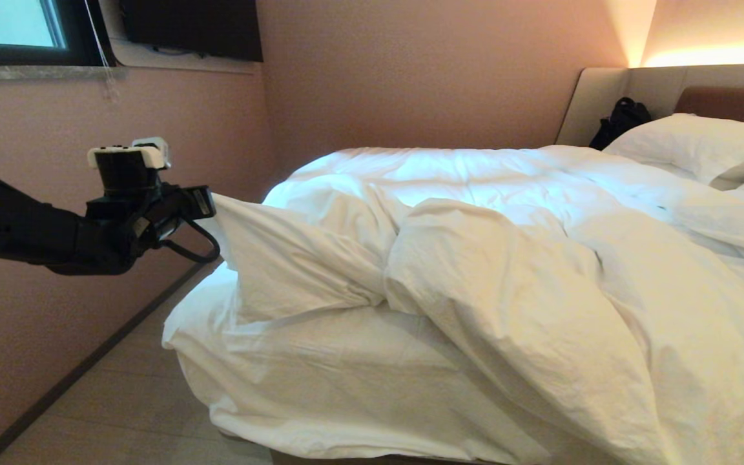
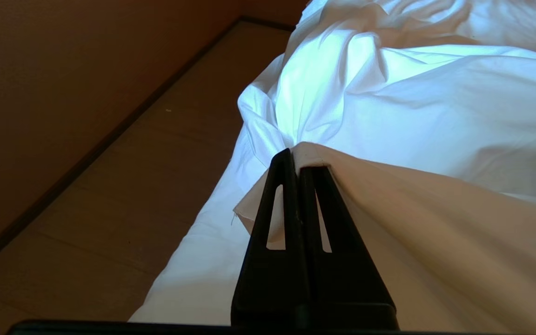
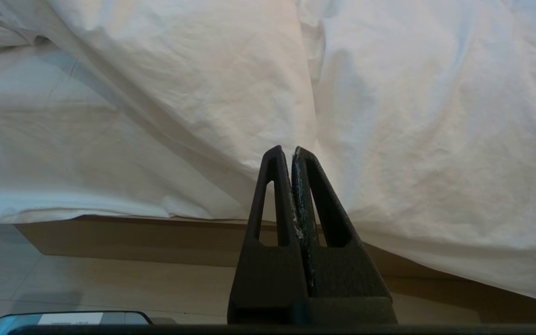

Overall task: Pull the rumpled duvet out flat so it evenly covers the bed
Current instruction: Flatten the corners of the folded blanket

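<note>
- On my left I see the left gripper (image 1: 207, 205) held out past the bed's left edge, above the floor (image 1: 133, 400) that runs along the pink wall (image 1: 23, 213).
- From its wrist camera, the left gripper (image 2: 301, 160) is pressed together and pinching a corner of the duvet (image 2: 412, 200), with fabric drawn taut from the fingertips back toward the bed.
- The duvet (image 1: 507, 278) lies rumpled across the bed (image 1: 320, 387): a big fold is heaped near the foot edge, and the pinched corner is lifted off the left edge near the foot.
- Below the heap, the foot-left corner of the mattress shows bare white sheet.
- At the head end on the right I see pillows (image 1: 701, 145) against the headboard (image 1: 727, 103), with a dark bag (image 1: 620, 119) beside them.
- The right gripper (image 3: 292, 151) is pressed together on nothing, low by the foot edge, its tips just in front of the hanging duvet (image 3: 412, 116) and above the wooden base (image 3: 123, 237).
</note>
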Available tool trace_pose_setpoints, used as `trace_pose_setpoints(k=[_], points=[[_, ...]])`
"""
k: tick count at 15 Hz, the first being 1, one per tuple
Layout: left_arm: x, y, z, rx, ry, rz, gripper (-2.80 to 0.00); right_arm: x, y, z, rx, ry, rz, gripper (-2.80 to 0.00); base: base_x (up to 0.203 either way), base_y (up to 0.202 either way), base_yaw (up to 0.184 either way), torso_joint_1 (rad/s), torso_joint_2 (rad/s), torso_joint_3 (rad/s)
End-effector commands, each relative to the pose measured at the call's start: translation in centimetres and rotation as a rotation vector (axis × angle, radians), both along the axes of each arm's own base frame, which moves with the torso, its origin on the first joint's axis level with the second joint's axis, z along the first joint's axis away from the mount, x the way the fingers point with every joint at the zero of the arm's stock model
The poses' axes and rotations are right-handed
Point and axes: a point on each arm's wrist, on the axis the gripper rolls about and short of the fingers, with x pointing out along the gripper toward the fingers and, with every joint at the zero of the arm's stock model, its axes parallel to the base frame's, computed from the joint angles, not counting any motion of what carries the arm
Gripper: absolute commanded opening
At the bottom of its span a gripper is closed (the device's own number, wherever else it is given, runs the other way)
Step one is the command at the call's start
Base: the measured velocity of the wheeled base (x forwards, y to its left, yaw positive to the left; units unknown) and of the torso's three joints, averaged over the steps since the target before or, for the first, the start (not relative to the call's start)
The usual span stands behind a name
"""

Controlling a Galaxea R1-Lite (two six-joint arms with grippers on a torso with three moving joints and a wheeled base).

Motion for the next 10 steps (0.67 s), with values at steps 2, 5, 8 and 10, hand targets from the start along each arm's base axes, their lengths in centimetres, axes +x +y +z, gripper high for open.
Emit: trace_pose_setpoints(k=[2, 5, 8, 10], points=[[0.56, 0.10, -1.09, -0.003, 0.020, 0.001, -2.80, -0.01, 0.00, 0.01, 0.000, -0.001, 0.000, -2.80, 0.000, 0.000, 0.000, 0.000, 0.00, 0.000], [0.66, 0.12, -1.18, -0.003, 0.017, 0.002, -2.80, -0.01, 0.00, 0.01, 0.000, -0.001, 0.000, -2.80, 0.000, 0.000, 0.000, 0.000, 0.00, 0.000], [0.81, 0.06, -1.57, 0.011, -0.029, 0.003, -2.80, 0.00, 0.00, -0.03, 0.000, 0.001, 0.000, -2.80, 0.000, 0.000, 0.000, 0.000, 0.00, 0.000], [0.80, 0.07, -1.85, 0.029, -0.017, 0.004, -2.80, 0.00, 0.00, -0.01, 0.000, 0.000, 0.000, -2.80, 0.000, 0.000, 0.000, 0.000, 0.00, 0.000]])
